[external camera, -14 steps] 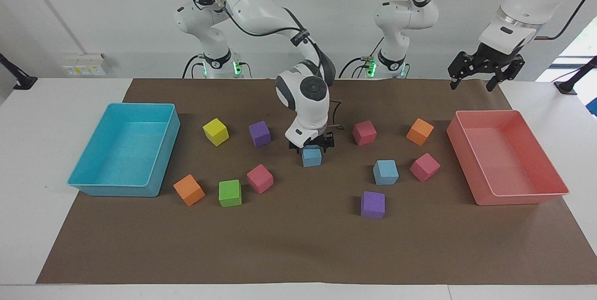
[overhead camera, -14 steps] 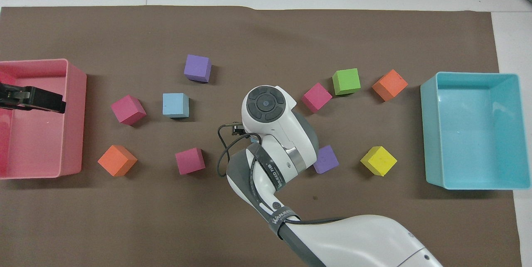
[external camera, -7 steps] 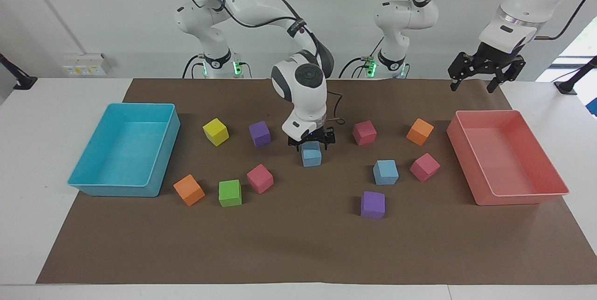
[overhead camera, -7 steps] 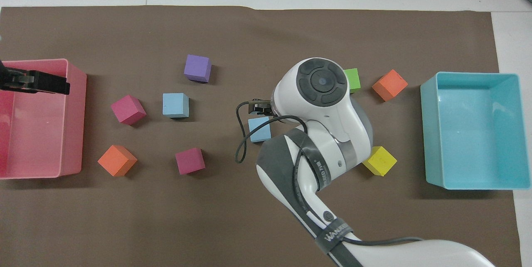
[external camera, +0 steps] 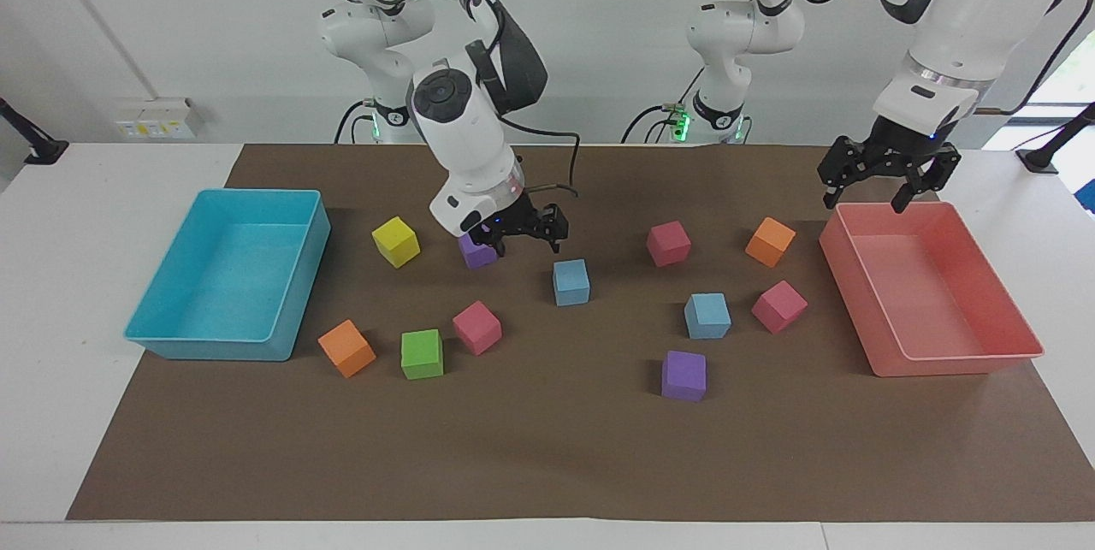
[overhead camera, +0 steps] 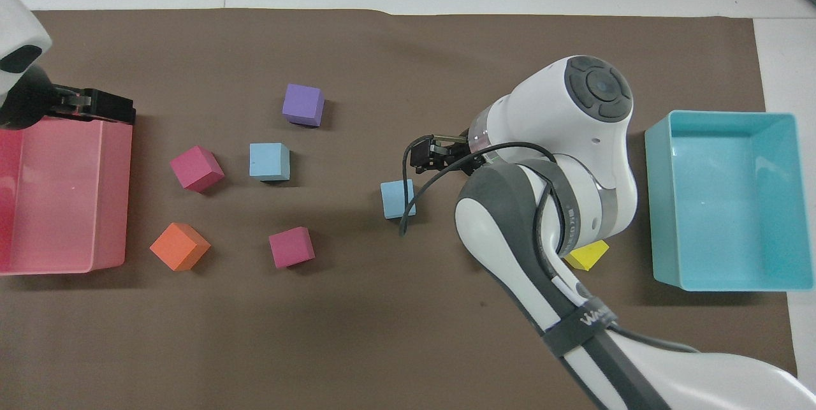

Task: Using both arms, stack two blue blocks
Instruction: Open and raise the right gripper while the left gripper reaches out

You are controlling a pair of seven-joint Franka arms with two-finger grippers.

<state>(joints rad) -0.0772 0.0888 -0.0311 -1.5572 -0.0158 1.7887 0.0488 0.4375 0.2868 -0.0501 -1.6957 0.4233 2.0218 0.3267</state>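
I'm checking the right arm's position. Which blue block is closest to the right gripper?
The blue block mid-table, near the purple block. The right gripper hangs open just beside it; the other blue block sits toward the pink tray.

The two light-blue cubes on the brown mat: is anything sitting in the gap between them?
No. In the facing view, only bare brown mat lies between one blue cube and the other blue cube; the overhead view shows the same.

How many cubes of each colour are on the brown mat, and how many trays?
Blue cubes: 2
Pink cubes: 3
Purple cubes: 2
Orange cubes: 2
Yellow cubes: 1
Green cubes: 1
Trays: 2
Total: 11 cubes, 2 trays
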